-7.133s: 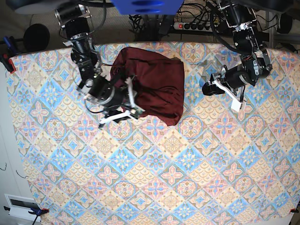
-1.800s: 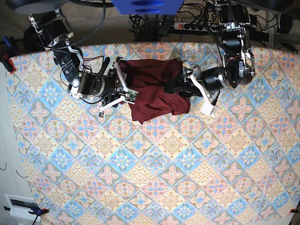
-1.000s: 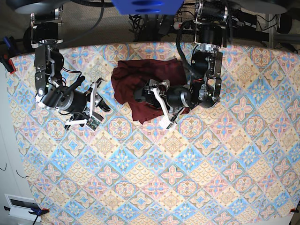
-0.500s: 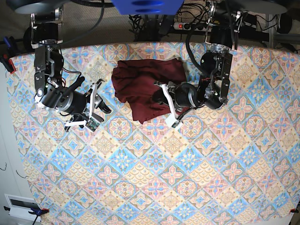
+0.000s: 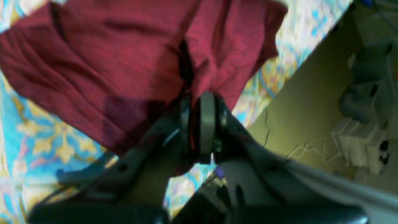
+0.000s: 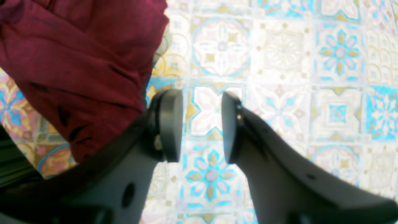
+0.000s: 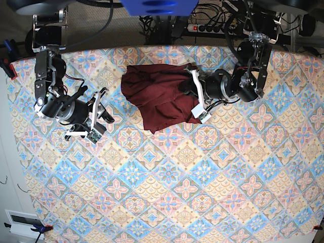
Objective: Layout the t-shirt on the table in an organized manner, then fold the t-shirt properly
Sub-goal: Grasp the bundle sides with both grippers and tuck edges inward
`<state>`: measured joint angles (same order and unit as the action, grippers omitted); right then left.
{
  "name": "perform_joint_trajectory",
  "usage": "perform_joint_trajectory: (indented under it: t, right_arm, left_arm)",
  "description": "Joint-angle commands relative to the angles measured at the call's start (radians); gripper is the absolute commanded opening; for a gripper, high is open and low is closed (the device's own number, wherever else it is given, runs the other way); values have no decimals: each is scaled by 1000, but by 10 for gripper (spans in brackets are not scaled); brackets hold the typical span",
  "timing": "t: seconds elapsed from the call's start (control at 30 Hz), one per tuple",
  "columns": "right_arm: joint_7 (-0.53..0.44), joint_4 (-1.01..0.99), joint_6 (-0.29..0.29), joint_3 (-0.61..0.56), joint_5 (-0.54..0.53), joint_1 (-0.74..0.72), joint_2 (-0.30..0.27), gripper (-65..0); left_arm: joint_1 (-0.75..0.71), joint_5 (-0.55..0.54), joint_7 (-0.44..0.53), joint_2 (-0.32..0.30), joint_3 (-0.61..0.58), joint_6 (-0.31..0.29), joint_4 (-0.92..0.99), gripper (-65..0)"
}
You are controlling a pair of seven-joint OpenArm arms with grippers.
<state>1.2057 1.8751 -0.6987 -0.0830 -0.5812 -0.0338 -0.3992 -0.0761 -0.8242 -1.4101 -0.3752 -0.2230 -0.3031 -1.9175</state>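
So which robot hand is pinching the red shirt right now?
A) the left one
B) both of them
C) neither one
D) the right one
A: the left gripper has its jaws pressed together on a fold of the t-shirt, while the right gripper has its jaws apart with only the table cloth showing between them.

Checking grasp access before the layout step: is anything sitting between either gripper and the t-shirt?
Nothing visible. The left gripper is shut on a fold of the t-shirt. The right gripper is open over bare table beside the shirt, with only patterned cloth between its fingers.
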Motion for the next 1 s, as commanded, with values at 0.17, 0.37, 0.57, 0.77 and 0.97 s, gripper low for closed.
perform_joint_trajectory:
  t: [0.17, 0.37, 0.57, 0.77, 0.97]
  right_arm:
    - [-20, 13, 1, 1, -13, -19, -11, -449]
    - [-11, 14, 1, -13, -13, -12, -11, -447]
    - [-10, 24, 1, -252, -13, -12, -11, -434]
    - [-16, 24, 1, -363, -13, -18, -11, -399]
    - [-20, 14, 1, -367, 28, -47, -11, -399]
  left_arm:
    - [-41, -17, 14, -107, 1, -1, -44, -650]
    - [-55, -11, 14, -186, 0, -1, -43, -650]
    - [-47, -10, 14, -181, 0, -1, -41, -636]
    - [-52, -10, 14, -155, 0, -1, -41, -450]
    - [-55, -11, 14, -155, 0, -1, -43, -271]
